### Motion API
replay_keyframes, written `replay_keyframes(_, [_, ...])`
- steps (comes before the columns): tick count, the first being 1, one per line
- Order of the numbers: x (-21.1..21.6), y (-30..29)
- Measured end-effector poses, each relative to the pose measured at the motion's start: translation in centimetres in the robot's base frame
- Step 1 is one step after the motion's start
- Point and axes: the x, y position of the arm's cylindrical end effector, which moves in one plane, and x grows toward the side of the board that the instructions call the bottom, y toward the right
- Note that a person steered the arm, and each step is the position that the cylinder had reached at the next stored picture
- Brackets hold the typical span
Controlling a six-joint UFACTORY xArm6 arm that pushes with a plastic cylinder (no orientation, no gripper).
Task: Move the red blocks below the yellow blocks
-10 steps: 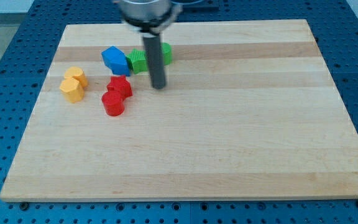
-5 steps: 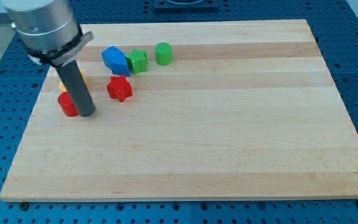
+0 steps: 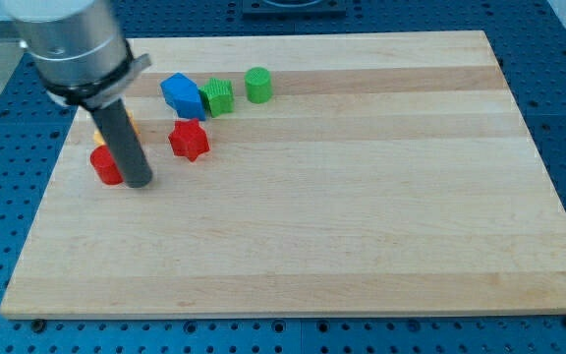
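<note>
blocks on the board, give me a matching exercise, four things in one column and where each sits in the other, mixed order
Things:
1. red star
2. blue block
3. green cylinder
4. my tip

Places:
A. furthest to the view's right of the blocks
B. just right of the red cylinder, at the view's left
C. below the blue block, apart from it
D. beside the green ridged block, on its left

Pairs: 1-C, 2-D, 3-A, 4-B
</note>
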Motion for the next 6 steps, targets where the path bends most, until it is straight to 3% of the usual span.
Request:
replay_keyframes(1, [0.0,-0.7])
replay_keyframes(2, [0.1,2.5])
replay_keyframes(4, [-3.5,16.8])
replay_keyframes(6, [-6.2,15.8])
